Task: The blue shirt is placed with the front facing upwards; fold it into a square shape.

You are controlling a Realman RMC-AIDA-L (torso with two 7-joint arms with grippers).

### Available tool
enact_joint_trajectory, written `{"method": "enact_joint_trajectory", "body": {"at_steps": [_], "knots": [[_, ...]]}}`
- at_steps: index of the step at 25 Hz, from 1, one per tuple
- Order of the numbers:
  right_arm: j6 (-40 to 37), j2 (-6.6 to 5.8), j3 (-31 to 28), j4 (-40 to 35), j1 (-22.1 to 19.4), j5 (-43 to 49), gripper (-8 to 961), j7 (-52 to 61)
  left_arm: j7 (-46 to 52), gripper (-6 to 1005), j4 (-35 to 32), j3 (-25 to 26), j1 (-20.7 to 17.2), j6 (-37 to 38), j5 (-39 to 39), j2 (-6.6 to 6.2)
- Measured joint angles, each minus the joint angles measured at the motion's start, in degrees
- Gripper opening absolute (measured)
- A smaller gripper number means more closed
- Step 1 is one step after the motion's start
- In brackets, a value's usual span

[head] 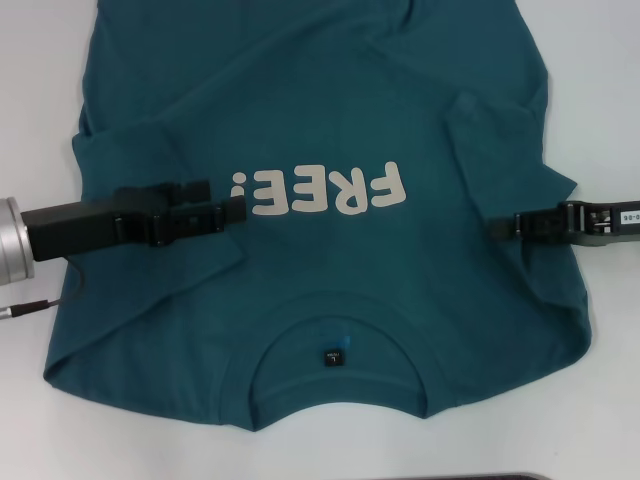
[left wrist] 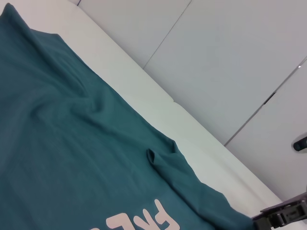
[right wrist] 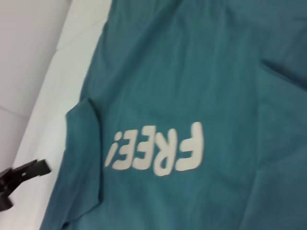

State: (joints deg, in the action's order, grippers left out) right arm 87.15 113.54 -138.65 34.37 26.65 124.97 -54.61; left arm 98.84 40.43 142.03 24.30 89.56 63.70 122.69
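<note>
The shirt (head: 330,130) lies flat on the white table (head: 45,60), front up, collar toward the robot, so the cream "FREE!" lettering (head: 318,188) reads upside down in the head view. A small black label (head: 333,357) sits inside the neck. Both sleeves are folded in over the body.

The left gripper (head: 236,205) reaches in well above the shirt's folded left sleeve, its tips just beside the "!" end of the lettering. Cloth lies under it and beyond it on all sides. Its fingers are open.

The right gripper (head: 500,226) is at the shirt's right edge, tip meeting the fabric by the folded right sleeve; the lettering is inward of it, near but apart. Cannot tell its finger state, nor whether it holds cloth.

The left wrist view shows the right gripper (left wrist: 280,215) at the shirt's far edge; the right wrist view shows the left gripper (right wrist: 19,177) beside the folded sleeve.
</note>
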Motion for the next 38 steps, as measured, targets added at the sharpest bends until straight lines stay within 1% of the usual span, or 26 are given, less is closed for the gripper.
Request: {"method": "enact_joint_trajectory", "body": {"at_steps": [5,8,11,15,19,30,38], "knots": [[-1.1,0.00,-0.9,0.0,-0.9,-0.2,442,0.6,0.0,885,0.0,0.0,0.1,0.0,0.0,0.00],[-1.1,-0.12,-2.5,0.1,-1.2,-0.2,442,0.6,-0.1,885,0.0,0.0,0.1,0.0,0.0,0.00],[-1.1,-0.60,-4.3,0.4,-1.6,-0.1,441,0.6,-0.1,885,0.0,0.0,0.1,0.0,0.0,0.00],[-1.7,-1.55,-5.9,0.5,-2.2,-0.1,440,0.7,-0.1,885,0.0,0.0,0.1,-0.1,0.0,0.00],[-3.1,-2.01,-6.5,0.5,-2.6,-0.1,440,0.8,-0.3,884,0.0,0.0,0.1,-0.1,0.0,0.00],[-5.7,-2.09,-6.5,0.4,-2.7,1.9,437,2.4,-0.4,884,0.0,0.0,0.2,0.0,0.1,0.00],[-7.9,-1.65,-6.5,0.1,-1.9,1.8,436,2.4,-0.4,884,0.0,0.0,0.2,0.0,0.2,0.00]]}}
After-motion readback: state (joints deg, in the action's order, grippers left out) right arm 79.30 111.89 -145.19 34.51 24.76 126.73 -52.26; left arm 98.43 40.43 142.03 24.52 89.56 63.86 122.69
